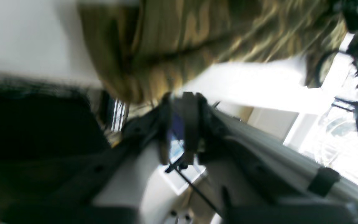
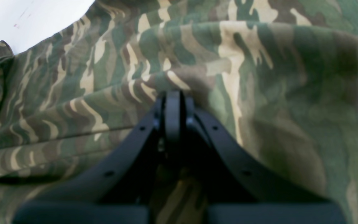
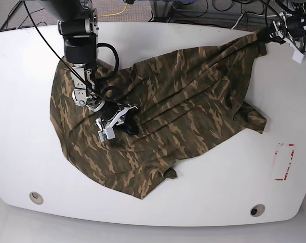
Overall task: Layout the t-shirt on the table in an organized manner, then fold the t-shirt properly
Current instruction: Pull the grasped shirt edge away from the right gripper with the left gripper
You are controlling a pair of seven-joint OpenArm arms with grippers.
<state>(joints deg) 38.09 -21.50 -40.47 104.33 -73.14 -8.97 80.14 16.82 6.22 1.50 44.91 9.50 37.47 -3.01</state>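
Laying-out step, not folding yet. T-shirt (image 3: 158,116) lies rumpled across the table (image 3: 21,66) — 1 far corner lifted. Right gripper (image 2: 172,93) pinched closed on a mid-cloth fold; left gripper (image 3: 269,33) at that corner (too blurred to judge its grip). Next: open both, let go.

The camouflage t-shirt (image 3: 158,116) is lying spread and rumpled across the glossy white worktop (image 3: 21,101), creased diagonally, one corner stretching up toward the far edge, its hem curling near the front between two small round holes.
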